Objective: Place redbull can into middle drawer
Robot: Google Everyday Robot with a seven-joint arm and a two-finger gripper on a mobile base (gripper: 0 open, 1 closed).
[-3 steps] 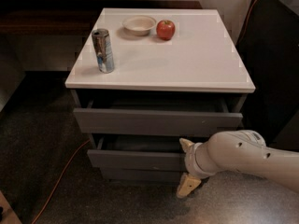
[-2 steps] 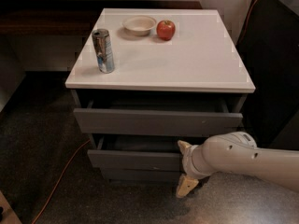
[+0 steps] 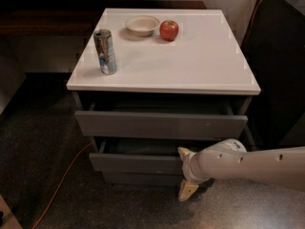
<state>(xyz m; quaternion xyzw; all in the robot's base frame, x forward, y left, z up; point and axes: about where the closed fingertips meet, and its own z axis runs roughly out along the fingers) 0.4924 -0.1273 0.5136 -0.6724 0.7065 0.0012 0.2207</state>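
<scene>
The redbull can (image 3: 105, 51) stands upright on the left side of the white cabinet top (image 3: 200, 61). The middle drawer (image 3: 136, 163) is the dark grey front under the wider top drawer (image 3: 159, 124), and it is pulled out a little. My gripper (image 3: 186, 172) is low at the right end of the middle drawer's front. Its fingers are spread, one fingertip (image 3: 184, 152) above the front and one below it. The gripper holds nothing and is far from the can.
A white bowl (image 3: 142, 25) and a red apple (image 3: 168, 30) sit at the back of the cabinet top. The top drawer is also partly open. The narrow bottom drawer (image 3: 138, 179) is below. An orange cable (image 3: 62, 182) lies on the dark floor at the left.
My gripper and arm have shifted slightly to the left along the middle drawer's front. The can, bowl and apple have not moved.
</scene>
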